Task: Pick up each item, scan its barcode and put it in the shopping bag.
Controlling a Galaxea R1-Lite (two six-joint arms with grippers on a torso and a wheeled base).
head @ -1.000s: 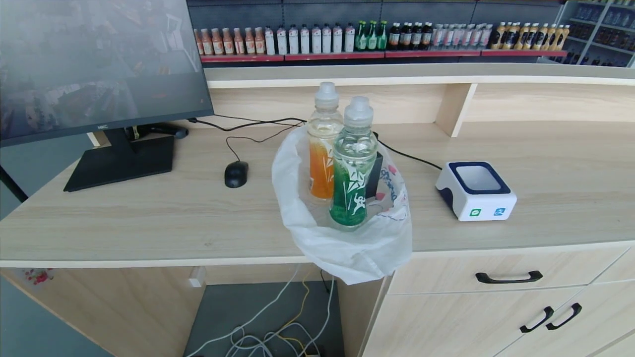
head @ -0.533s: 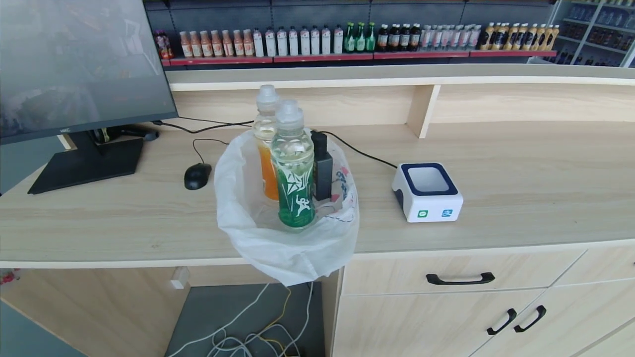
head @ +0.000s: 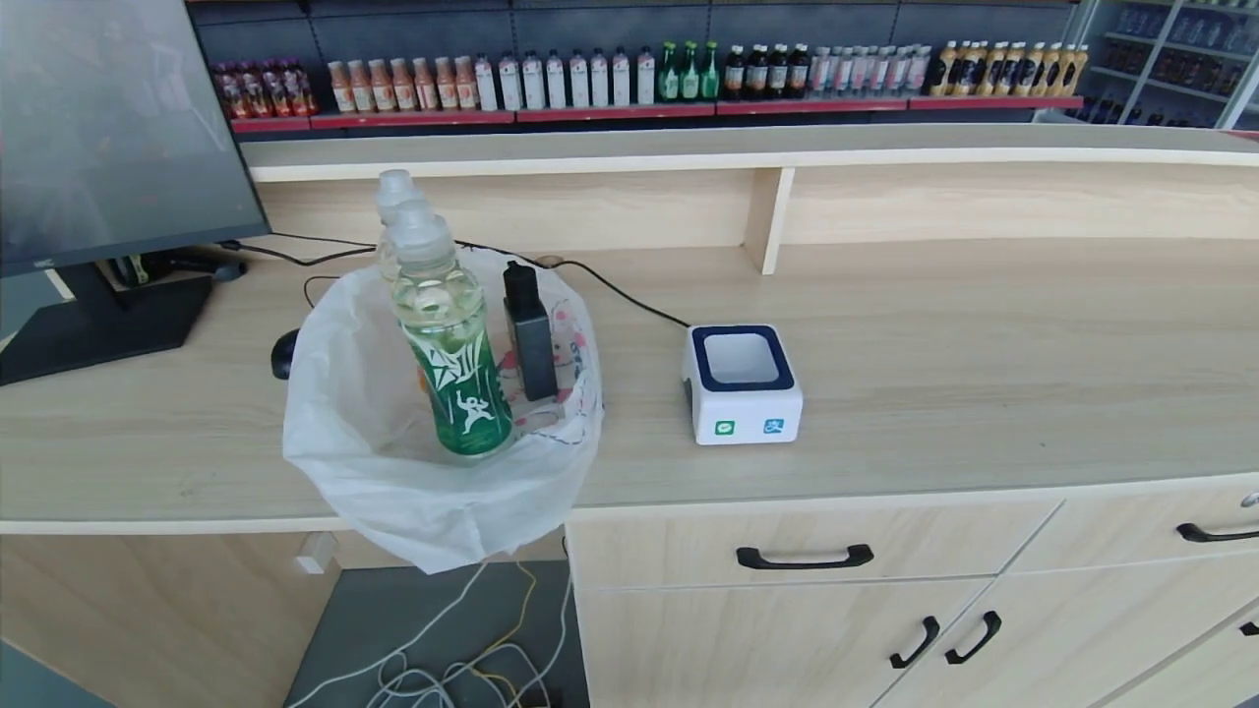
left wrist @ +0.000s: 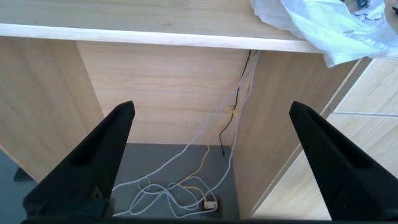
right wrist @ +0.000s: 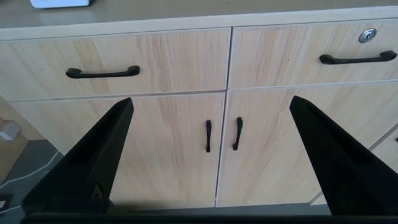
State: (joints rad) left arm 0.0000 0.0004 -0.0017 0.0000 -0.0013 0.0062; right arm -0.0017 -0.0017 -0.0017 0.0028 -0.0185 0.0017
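Toward the lower left of the head view, the shopping bag [head: 393, 492] sags over the front edge of the surface [head: 934, 374]. It holds a green bottle [head: 452, 364], a second bottle [head: 392, 187] behind it and a black item [head: 529, 339], all upright. The left tool [left wrist: 211, 112] and right tool [right wrist: 211, 106] gape wide and empty, low before the cabinets [right wrist: 161, 124]. The overhanging bag could slip off the edge, or a nudged bottle could topple toward the scanner [head: 743, 383] just to its right.

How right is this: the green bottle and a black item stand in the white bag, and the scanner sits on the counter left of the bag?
The side is wrong. The head view shows the scanner on the counter right of the white bag, apart from it. The green bottle and the black item do stand in the bag.
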